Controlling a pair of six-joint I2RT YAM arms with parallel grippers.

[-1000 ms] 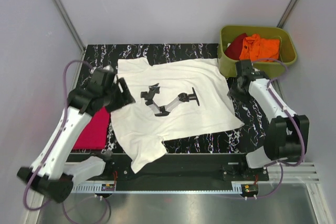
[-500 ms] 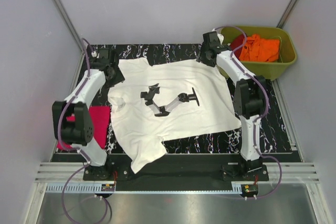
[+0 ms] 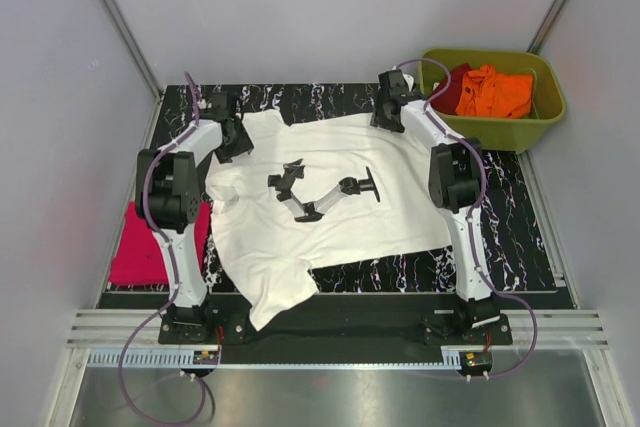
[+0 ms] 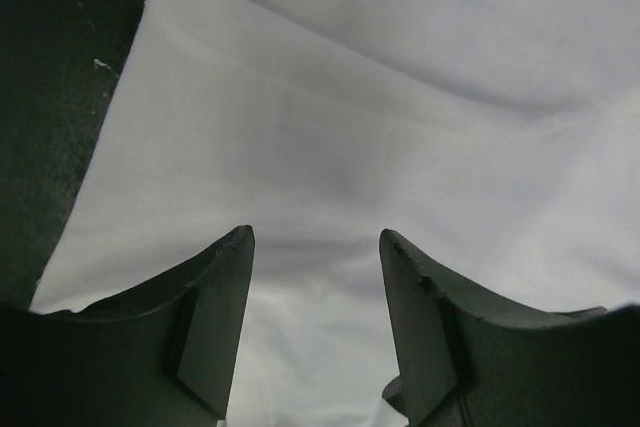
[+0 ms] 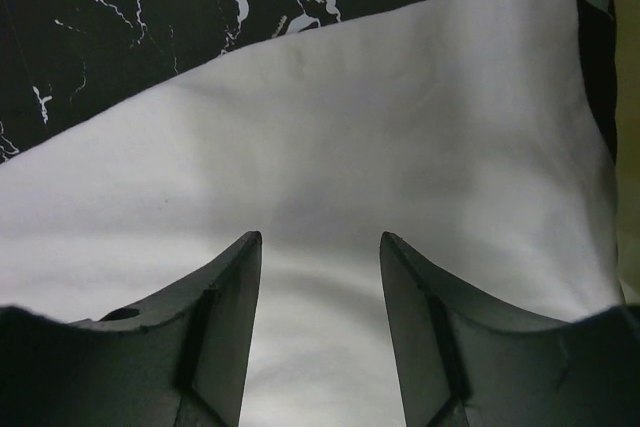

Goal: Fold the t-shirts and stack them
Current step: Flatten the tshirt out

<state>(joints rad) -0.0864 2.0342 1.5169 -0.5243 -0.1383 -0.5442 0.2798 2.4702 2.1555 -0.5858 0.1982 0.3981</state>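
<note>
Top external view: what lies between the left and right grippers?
In the top external view, only the far edge of the white t-shirt, on the table, runs from the left gripper to the right gripper.

Reach to the far corners

The left pincer has swung from the counter's left side to the white t-shirt's far-left corner. The right pincer has gone from beside the tub to the far-right corner, and the pink t-shirt now lies uncovered.
</note>
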